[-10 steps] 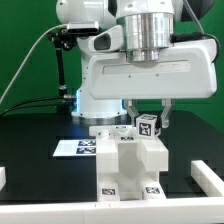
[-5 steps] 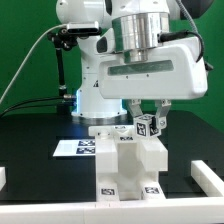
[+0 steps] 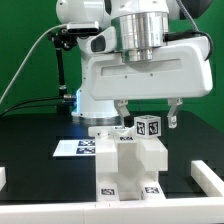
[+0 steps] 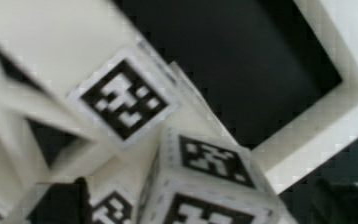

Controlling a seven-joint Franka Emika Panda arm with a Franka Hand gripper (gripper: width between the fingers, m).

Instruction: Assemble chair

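Fingers spread wide, the gripper (image 3: 147, 115) hangs over the chair (image 3: 128, 160) — a white notched assembly on the black table (image 3: 30, 140), in front of the marker board (image 3: 76, 148) — straddling its small tagged post (image 3: 148, 127) without touching it.

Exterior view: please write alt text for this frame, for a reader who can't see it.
A white robot arm's gripper hangs open over a partly built white chair on a black table, fingers spread to either side of a small tagged block on the assembly's top. A flat marker board lies behind, towards the exterior view's left, against a green backdrop.
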